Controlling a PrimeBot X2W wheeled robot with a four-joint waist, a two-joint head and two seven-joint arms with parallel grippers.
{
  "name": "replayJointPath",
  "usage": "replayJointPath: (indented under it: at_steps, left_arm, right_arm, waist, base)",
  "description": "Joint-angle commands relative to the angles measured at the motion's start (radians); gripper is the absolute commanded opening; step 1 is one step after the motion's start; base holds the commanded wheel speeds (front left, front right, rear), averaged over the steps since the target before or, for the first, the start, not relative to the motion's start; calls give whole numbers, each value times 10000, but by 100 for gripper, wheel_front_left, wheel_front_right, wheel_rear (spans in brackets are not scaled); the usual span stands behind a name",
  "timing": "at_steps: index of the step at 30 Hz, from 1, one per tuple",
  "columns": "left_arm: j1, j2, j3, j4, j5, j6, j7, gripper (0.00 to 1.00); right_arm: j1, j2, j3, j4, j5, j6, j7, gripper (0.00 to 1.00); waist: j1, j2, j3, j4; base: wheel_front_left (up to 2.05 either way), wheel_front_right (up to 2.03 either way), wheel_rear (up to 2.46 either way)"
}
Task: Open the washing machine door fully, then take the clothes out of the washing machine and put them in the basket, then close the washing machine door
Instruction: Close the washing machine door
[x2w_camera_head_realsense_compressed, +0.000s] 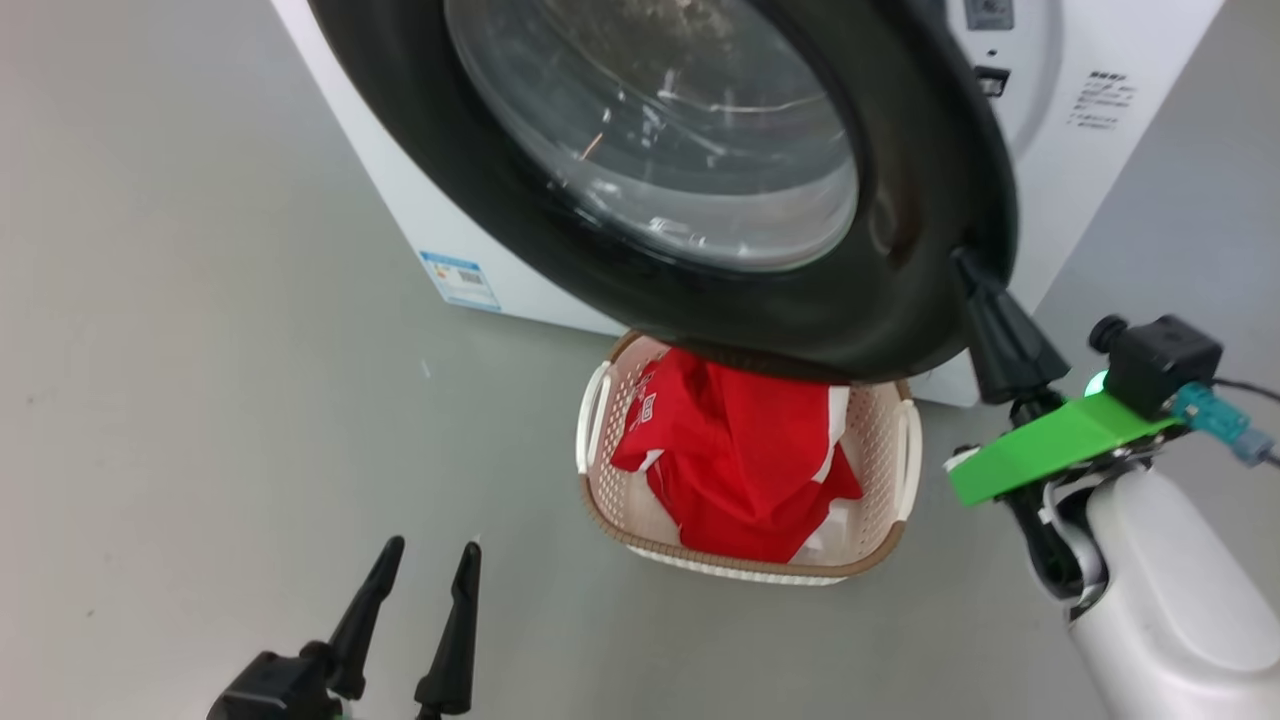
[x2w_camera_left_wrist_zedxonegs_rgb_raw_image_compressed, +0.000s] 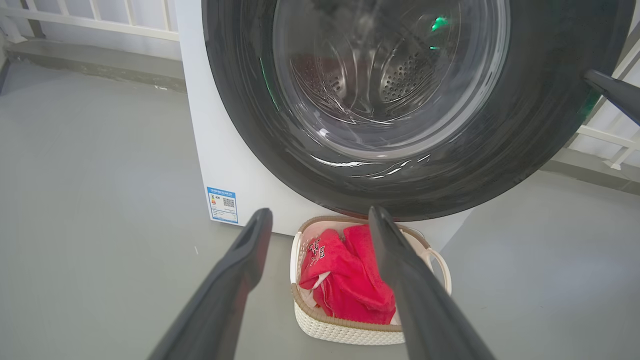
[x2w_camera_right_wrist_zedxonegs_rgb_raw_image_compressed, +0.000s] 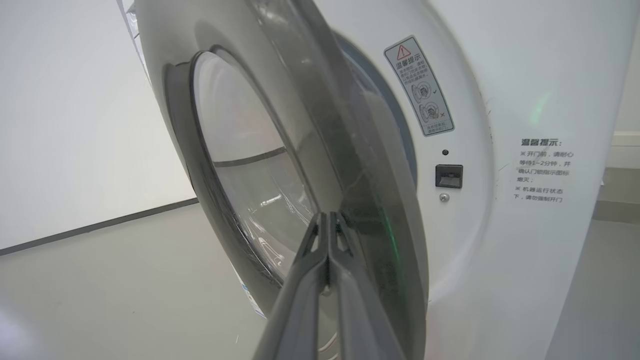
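Grey smooth floor (x2w_camera_head_realsense_compressed: 200, 350) spreads out in the head view, and a big white washing machine (x2w_camera_head_realsense_compressed: 1060, 200) stands on it. Its large round door (x2w_camera_head_realsense_compressed: 760, 320), with a wide shiny black rim and a clear glass middle, hangs partway open over a small cream plastic basket (x2w_camera_head_realsense_compressed: 620, 500) with a brown rim and white handles. Bright red clothes (x2w_camera_head_realsense_compressed: 740, 450) with white trim lie inside the basket. The left gripper (x2w_camera_head_realsense_compressed: 432, 550) sits low on the left over bare floor, its two dark fingers apart and holding nothing. The right gripper (x2w_camera_head_realsense_compressed: 965, 262) has its fingers pressed together, and the tip touches the black rim on the door's right side.

From the left wrist, the left gripper (x2w_camera_left_wrist_zedxonegs_rgb_raw_image_compressed: 320, 215) shows its fingers spread wide, pointing toward the basket (x2w_camera_left_wrist_zedxonegs_rgb_raw_image_compressed: 345, 332) and the red clothes (x2w_camera_left_wrist_zedxonegs_rgb_raw_image_compressed: 345, 280). A shiny steel drum with holes (x2w_camera_left_wrist_zedxonegs_rgb_raw_image_compressed: 400, 75) shows through the door glass. A small blue label (x2w_camera_left_wrist_zedxonegs_rgb_raw_image_compressed: 222, 204) is stuck low on the white front.

From the right wrist, the right gripper (x2w_camera_right_wrist_zedxonegs_rgb_raw_image_compressed: 330, 217) has both fingers squeezed together, with the tip against the door (x2w_camera_right_wrist_zedxonegs_rgb_raw_image_compressed: 300, 125), which stands out from the washing machine (x2w_camera_right_wrist_zedxonegs_rgb_raw_image_compressed: 500, 250). A warning sticker (x2w_camera_right_wrist_zedxonegs_rgb_raw_image_compressed: 419, 85) and a small dark latch hole (x2w_camera_right_wrist_zedxonegs_rgb_raw_image_compressed: 448, 176) sit on the front.
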Motion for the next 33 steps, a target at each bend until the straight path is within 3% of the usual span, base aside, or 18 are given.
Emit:
replayJointPath:
  at_steps: [1, 18, 28, 33]
  left_arm:
    - [-322, 57, 266, -304, -96, 85, -122, 100]
    - [-980, 57, -621, -597, -666, 293, -122, 100]
    - [-1130, 57, -857, -669, -802, 375, -122, 100]
    - [-1155, 57, -855, -643, -777, 368, -122, 100]
  right_arm:
    - [-380, -66, 35, -220, 86, 37, -63, 0]
    - [-2104, -863, -1129, 99, -47, 37, -63, 0]
    - [-2956, -902, -2047, 9, -267, 37, -63, 0]
    - [-2996, -847, -2028, -6, -330, 37, -63, 0]
  waist:
    - [0, 0, 237, 161]
    - [0, 0, 1170, 845]
    - [0, 0, 1485, 1131]
    - [0, 0, 1464, 1132]
  base:
    - [0, 0, 0]
    - [0, 0, 0]
    - [0, 0, 0]
    - [0, 0, 0]
